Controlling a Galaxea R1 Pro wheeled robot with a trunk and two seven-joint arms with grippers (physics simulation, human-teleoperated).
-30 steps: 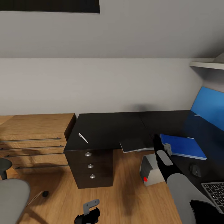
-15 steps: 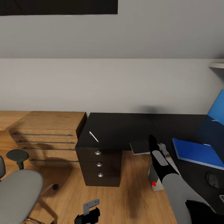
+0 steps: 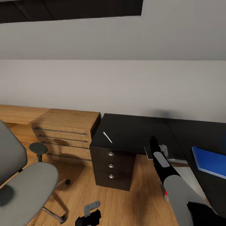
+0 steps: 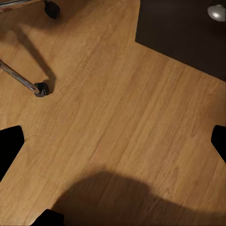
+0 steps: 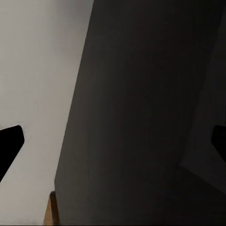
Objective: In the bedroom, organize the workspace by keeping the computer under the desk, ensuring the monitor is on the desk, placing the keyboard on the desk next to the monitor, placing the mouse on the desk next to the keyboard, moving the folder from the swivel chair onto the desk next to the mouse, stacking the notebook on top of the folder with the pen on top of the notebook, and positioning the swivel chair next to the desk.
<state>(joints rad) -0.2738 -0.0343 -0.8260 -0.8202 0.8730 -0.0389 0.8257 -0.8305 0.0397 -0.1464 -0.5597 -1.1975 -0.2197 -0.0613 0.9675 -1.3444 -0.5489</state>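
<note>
Desk (image 3: 135, 131): black top, 3 drawers (image 3: 111, 165) beneath.
Pen (image 3: 107, 137): lying on the desk near its left end.
Notebook (image 3: 149, 151): at the desk edge, partly hidden by the right arm.
Folder (image 3: 209, 161): on the desk, far right.
Chair (image 3: 22, 185): on the floor, left, well apart from the desk.
Wooden shelf unit (image 3: 67, 131): just beside the desk.
Right gripper (image 3: 157, 146): over the notebook, fingers spread.
Left gripper (image 3: 89, 213): low over the floor (image 4: 117, 117), fingers spread.

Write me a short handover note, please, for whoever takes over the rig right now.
Left gripper: open, empty, low over the floor.
Right gripper: open, empty, reaching over the desk edge by the notebook.
Pen lies on the desk above the drawers.
Folder already on the desk; chair stands apart.
Left: notebook onto folder, pen on top, chair to desk.
</note>
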